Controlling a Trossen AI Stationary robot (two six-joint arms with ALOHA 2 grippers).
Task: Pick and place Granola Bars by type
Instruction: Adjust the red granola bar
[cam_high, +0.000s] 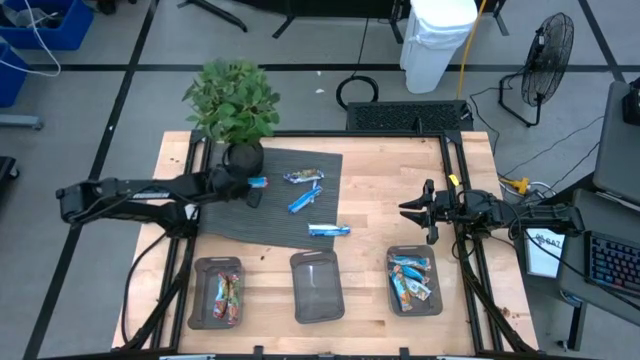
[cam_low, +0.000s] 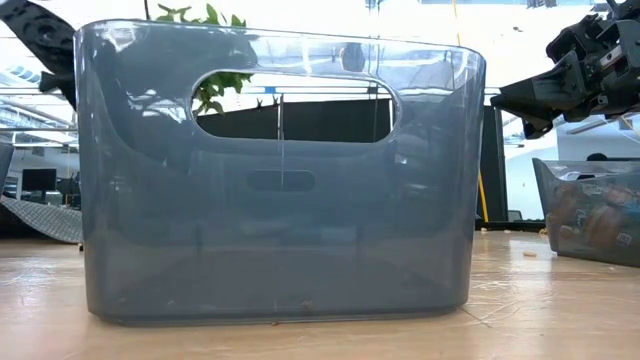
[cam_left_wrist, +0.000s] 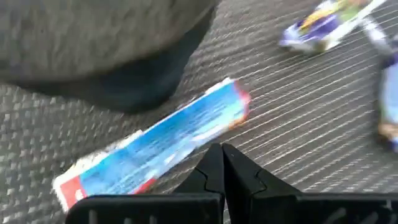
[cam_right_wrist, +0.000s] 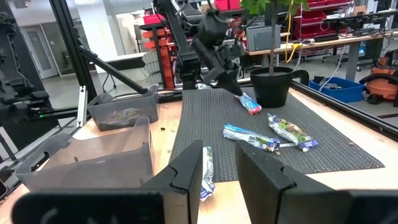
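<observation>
A blue-and-white granola bar (cam_left_wrist: 155, 149) lies flat on the dark ribbed mat (cam_high: 280, 218), beside the plant pot (cam_high: 243, 156). My left gripper (cam_left_wrist: 222, 163) is shut, its tips slanting down over the bar's near long edge; from across the table it (cam_right_wrist: 235, 87) shows just at the bar's (cam_right_wrist: 250, 104) end. Three more bars lie on the mat: a multicoloured one (cam_high: 303, 177) and two blue ones (cam_high: 305, 199) (cam_high: 328, 231). My right gripper (cam_right_wrist: 217, 168) waits open and level at the table's right side (cam_high: 412, 209), with nothing between its fingers. My left gripper has its shut fingertips (cam_left_wrist: 214, 155) right by the blue bar's long edge (cam_left_wrist: 193, 144), coming from above at a slant. Whether they touch the bar I cannot tell. The bar lies flat on the mat.
Three clear bins stand along the near edge: the left (cam_high: 217, 292) holds red bars, the middle (cam_high: 317, 287) nothing, the right (cam_high: 412, 280) blue bars. A potted plant (cam_high: 232, 100) stands at the mat's far left corner. Bare wood lies between the mat and the right arm.
</observation>
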